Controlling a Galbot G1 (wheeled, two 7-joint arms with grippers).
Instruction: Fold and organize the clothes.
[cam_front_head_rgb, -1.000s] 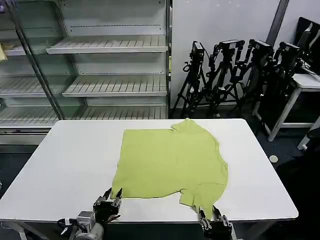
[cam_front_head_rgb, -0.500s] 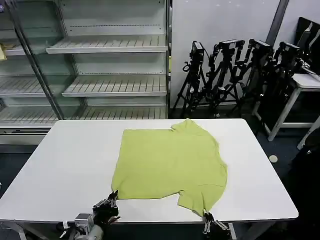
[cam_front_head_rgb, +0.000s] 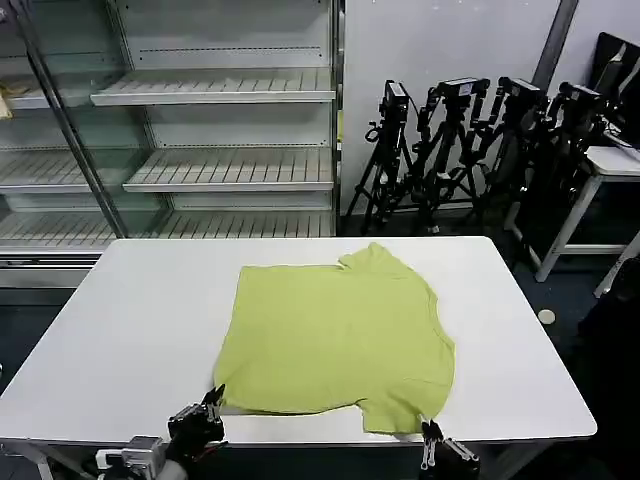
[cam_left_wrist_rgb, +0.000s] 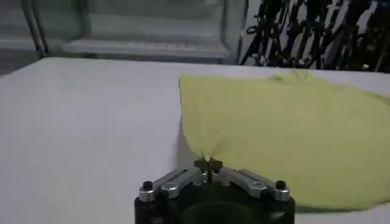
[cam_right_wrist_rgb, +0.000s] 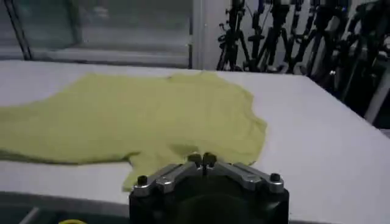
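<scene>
Left gripper (cam_front_head_rgb: 213, 398) and right gripper (cam_front_head_rgb: 428, 434), both pinched on the T-shirt (cam_front_head_rgb: 335, 335), have lifted its near edge off the table for folding.

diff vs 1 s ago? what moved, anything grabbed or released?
Both grippers, left gripper and right gripper, rose, lifting the T-shirt's near hem and sleeve with them. Each is shut on a pinch of fabric; nothing released. The shirt's far edge slid slightly toward the table's near edge.
</scene>
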